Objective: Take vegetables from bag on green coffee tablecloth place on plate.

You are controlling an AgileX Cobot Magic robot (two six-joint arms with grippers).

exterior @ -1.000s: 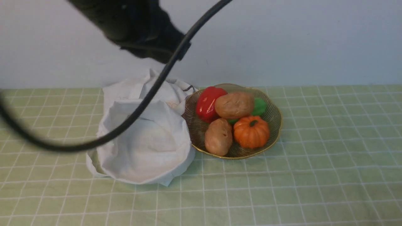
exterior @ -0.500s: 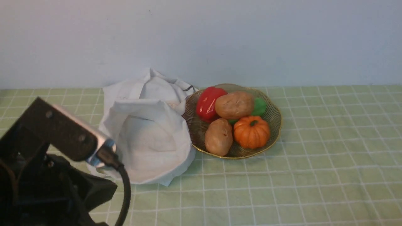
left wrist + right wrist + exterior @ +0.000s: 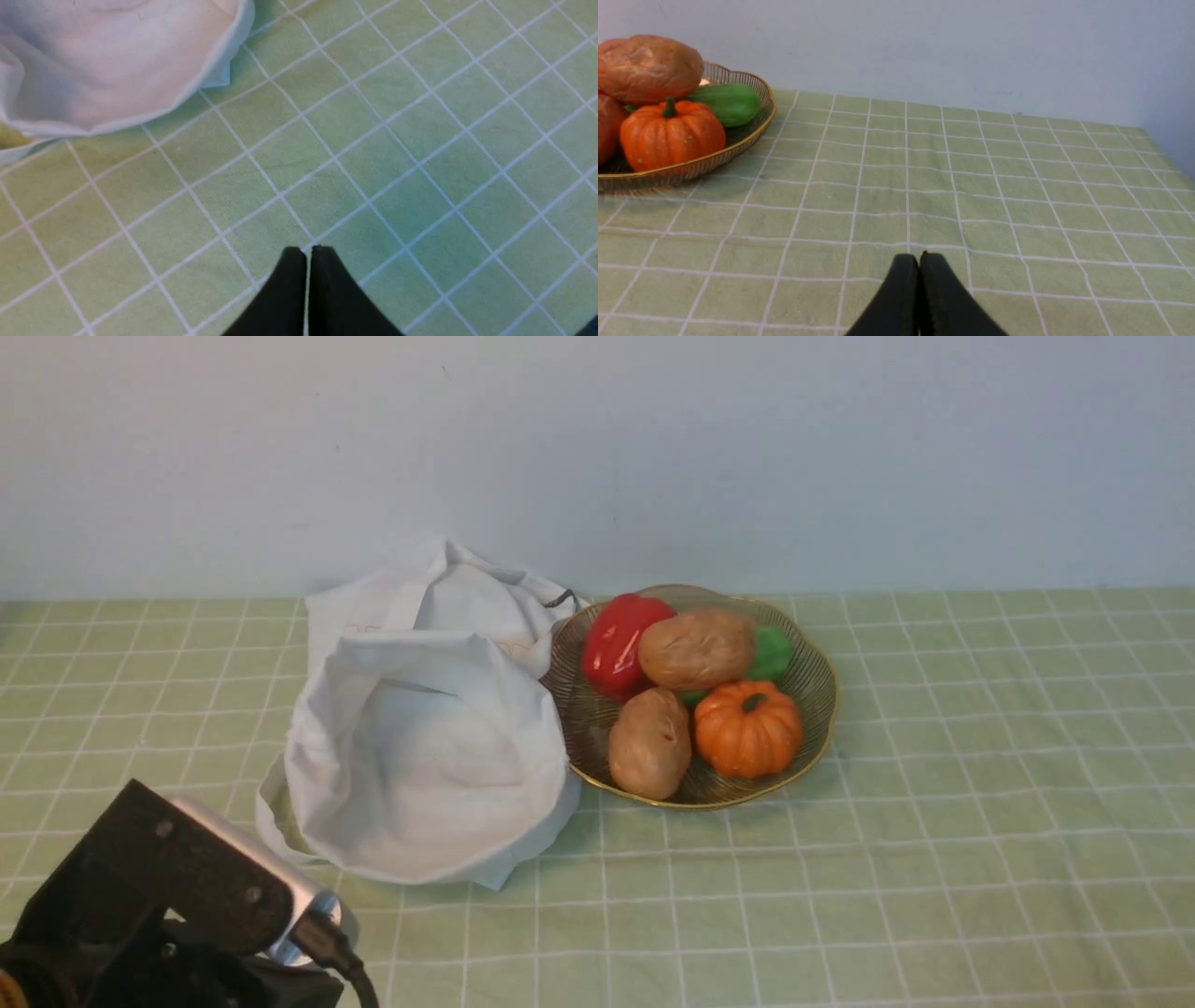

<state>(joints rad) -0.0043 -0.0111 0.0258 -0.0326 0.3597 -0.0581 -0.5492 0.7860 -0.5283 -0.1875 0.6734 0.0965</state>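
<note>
Nearest the camera, the left arm [image 3: 159,905] sits low in the near-left corner. The left gripper [image 3: 306,249] is pinched closed with nothing in it, hanging over bare cloth [image 3: 373,154] just off the bag's [image 3: 103,70] near edge. The right gripper [image 3: 919,255] is closed and empty too, over open cloth well to the right of the plate [image 3: 814,683].

Further back, the white bag is slumped on the cloth with its mouth facing the camera, its right side up against the plate's left rim.

On the plate, a paler potato [image 3: 651,742] and a pumpkin [image 3: 747,728] sit side by side in front. The potato [image 3: 697,649] lies on its side behind them, perched a bit higher, between a red pepper [image 3: 616,644] on its left and a green veg [image 3: 775,653] on its right. Behind all that is a plain wall [image 3: 840,457].
</note>
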